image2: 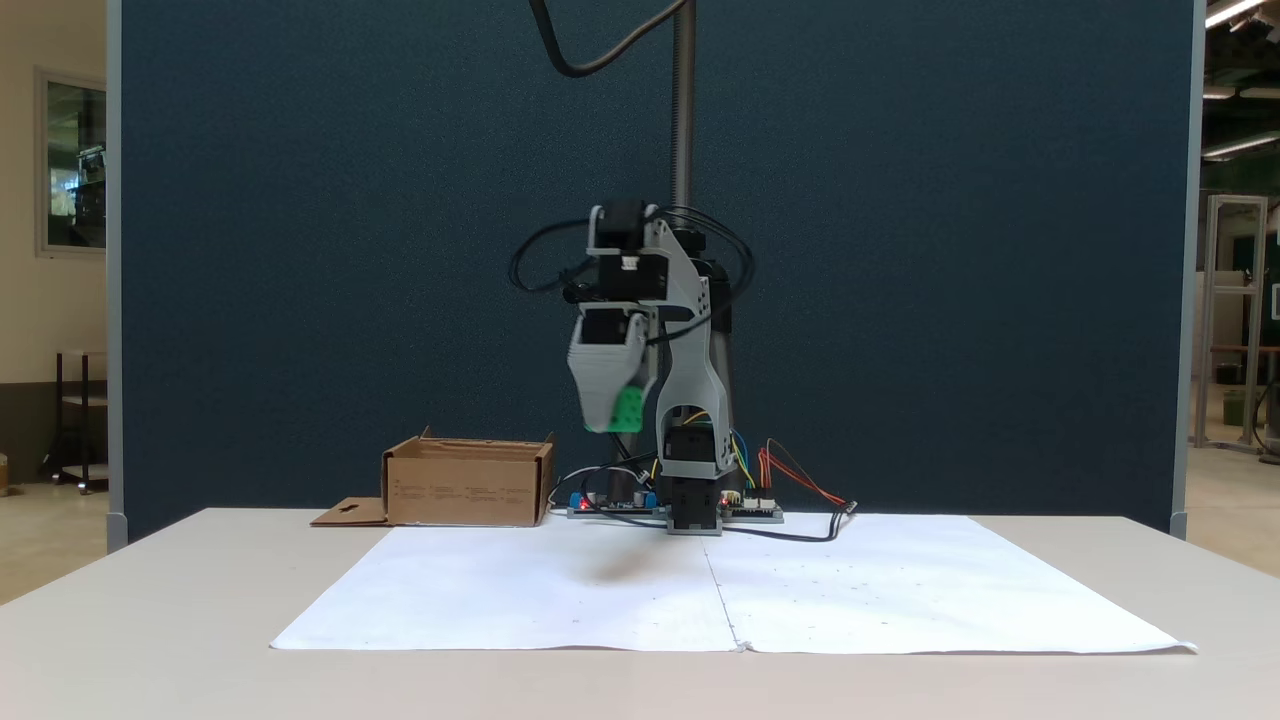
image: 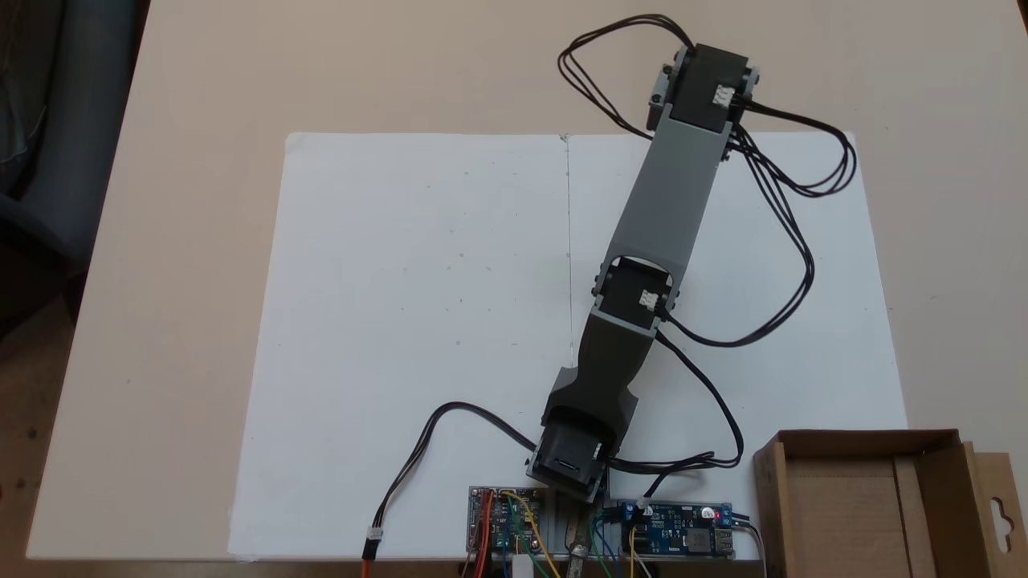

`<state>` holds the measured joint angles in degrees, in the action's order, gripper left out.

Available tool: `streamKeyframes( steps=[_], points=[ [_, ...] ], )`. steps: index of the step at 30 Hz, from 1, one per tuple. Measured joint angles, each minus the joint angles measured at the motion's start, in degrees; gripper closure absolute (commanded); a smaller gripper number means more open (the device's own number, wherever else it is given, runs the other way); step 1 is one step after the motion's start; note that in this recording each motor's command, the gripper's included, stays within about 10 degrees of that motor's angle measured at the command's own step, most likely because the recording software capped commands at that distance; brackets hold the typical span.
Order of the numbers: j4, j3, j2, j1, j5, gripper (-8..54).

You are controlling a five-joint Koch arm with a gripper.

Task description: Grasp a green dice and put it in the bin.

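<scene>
- The small bright green plastic dice (image2: pixel 629 409) is pinched in the grey plastic gripper (image2: pixel 612 415), well above the white paper sheet (image2: pixel 560 590).
- The brown corrugated cardboard bin (image2: pixel 468 486) stands apart, to the dice's left in this fixed view.
- Judging by that height, the lift is meant to clear the bin's wall.

In a fixed view from above, the grey arm (image: pixel 654 217) reached diagonally over the white paper (image: pixel 418 321) toward the far right, black cables (image: pixel 791 233) looping beside it. The bin (image: pixel 871 502), a brown cardboard box, sat at the lower right corner beside the circuit boards (image: pixel 602 530).
</scene>
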<state>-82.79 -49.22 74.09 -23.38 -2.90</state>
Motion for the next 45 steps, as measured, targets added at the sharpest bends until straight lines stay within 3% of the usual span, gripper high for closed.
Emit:
streamKeyframes(
  steps=[23,45],
  points=[
    [0.0,0.0,0.97,-39.11,5.45,33.5],
    [0.0,0.09,-1.41,-67.32,19.78,33.5]
  ],
)
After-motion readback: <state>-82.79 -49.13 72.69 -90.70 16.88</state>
